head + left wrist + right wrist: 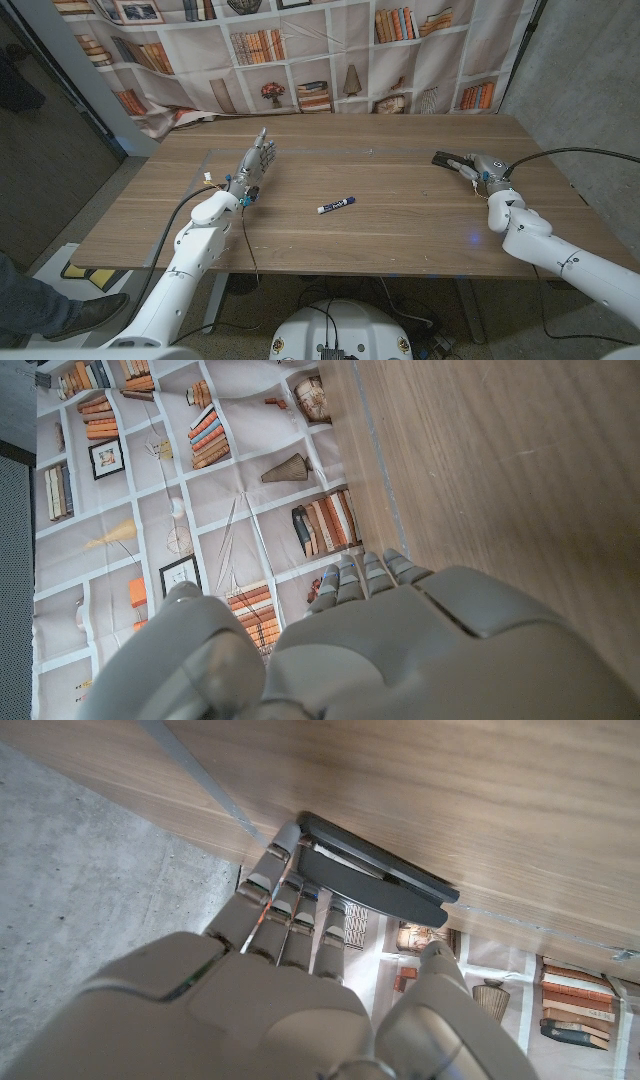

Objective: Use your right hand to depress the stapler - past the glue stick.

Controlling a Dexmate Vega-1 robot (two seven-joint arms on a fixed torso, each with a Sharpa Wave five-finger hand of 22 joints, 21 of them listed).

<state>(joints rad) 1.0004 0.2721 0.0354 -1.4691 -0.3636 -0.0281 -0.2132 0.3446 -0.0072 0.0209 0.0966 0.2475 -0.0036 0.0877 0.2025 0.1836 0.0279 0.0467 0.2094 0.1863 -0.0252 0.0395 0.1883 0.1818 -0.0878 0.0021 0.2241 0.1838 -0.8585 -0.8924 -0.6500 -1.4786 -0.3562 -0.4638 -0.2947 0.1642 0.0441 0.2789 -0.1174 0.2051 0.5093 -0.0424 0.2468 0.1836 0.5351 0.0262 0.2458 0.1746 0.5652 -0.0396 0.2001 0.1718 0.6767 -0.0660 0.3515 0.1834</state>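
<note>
Right hand over the stapler, ready to press

The right hand (484,175) has its fingers (290,905) held together and extended, tips on or just above the black stapler (375,875) at the table's (400,215) far right, apparently placed to push the top down; contact is unclear. The glue stick (337,207) lies mid-table, well apart. The left hand (250,168) waits upright and empty, fingers straight, near the far left
</note>
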